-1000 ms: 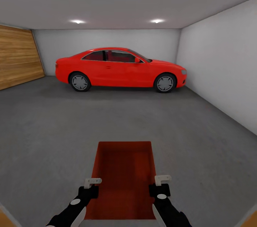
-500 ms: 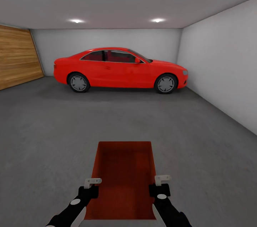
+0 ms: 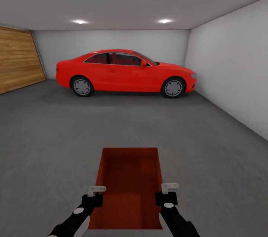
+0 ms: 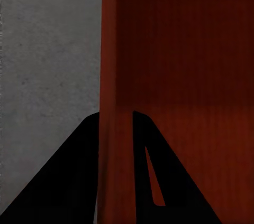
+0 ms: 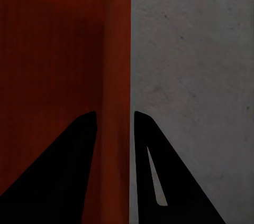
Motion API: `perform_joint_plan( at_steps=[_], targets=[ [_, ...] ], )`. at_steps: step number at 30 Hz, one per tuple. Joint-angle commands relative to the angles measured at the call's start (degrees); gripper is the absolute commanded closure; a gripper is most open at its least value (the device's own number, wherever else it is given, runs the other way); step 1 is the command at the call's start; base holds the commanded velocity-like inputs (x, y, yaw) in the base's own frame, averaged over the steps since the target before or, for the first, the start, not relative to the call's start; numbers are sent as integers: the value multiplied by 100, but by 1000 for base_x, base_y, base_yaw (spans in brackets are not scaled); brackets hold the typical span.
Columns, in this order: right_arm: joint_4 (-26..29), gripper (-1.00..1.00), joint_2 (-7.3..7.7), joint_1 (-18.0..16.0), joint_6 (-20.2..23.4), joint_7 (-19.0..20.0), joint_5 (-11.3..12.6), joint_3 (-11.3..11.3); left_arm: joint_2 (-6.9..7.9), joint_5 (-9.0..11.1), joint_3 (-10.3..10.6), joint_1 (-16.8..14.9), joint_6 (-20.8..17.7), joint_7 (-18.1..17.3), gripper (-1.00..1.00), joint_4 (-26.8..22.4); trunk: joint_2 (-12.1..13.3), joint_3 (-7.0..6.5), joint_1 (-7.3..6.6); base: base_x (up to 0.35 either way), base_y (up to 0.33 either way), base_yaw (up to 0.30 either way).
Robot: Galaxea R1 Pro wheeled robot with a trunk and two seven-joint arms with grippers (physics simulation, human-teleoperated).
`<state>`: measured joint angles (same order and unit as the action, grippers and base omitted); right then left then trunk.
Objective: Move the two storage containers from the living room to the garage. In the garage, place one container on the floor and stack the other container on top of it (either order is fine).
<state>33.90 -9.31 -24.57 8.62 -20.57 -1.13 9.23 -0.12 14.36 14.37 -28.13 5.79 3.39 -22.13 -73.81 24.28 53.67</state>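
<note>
Item: one orange-red, lidless, low-walled rectangular storage container [image 3: 128, 188], finely ribbed on its inside bottom. Location: it is hanging between the two arms, low in front of the robot, above the mottled grey concrete floor [image 3: 56, 147] of the garage; a red car [image 3: 124, 72] is standing well beyond it by the far white wall, with a wooden panel door [image 3: 18, 60] at the left.

Hold: the left gripper [image 3: 96, 194] is clamping the left long wall, the right gripper [image 3: 167, 192] the right long wall; each wrist view is showing one dark finger inside the wall and one outside.

Handling (judged): the bin is looking stiff, light and smooth-sided, so it could be slipping if either pinch loosens; the thin long walls, near the robot's end, are the sensible purchase.

Orientation: the open side is facing up, level, with the long axis running straight away from the robot toward the car.
</note>
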Motion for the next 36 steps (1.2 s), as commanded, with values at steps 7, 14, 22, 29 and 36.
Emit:
perform_joint_plan(
  at_steps=[7, 14, 22, 29, 36],
  targets=[
    [20, 100, 78, -4, 52, -88, -238, 80, 21, 67, 30, -8, 16, 92, 100, 25, -4, 6, 0, 79, 21, 0],
    [21, 100, 78, -4, 52, -88, -238, 79, 21, 67, 30, -8, 18, 92, 100, 25, -4, 6, 0, 298, 69, 0],
    [22, 100, 78, -4, 53, -88, -238, 80, 21, 67, 30, -8, 20, 92, 100, 25, -4, 6, 0, 336, 78, 0],
    [21, 100, 78, -4, 53, -88, -238, 80, 24, 67, 31, -8, 19, 92, 100, 25, -4, 6, 0, 340, 23, 0],
    [24, 100, 78, -4, 53, -89, -245, 79, 25, 67, 33, -8, 21, 92, 100, 25, -4, 6, 0, 340, 2, 0]
  ],
)
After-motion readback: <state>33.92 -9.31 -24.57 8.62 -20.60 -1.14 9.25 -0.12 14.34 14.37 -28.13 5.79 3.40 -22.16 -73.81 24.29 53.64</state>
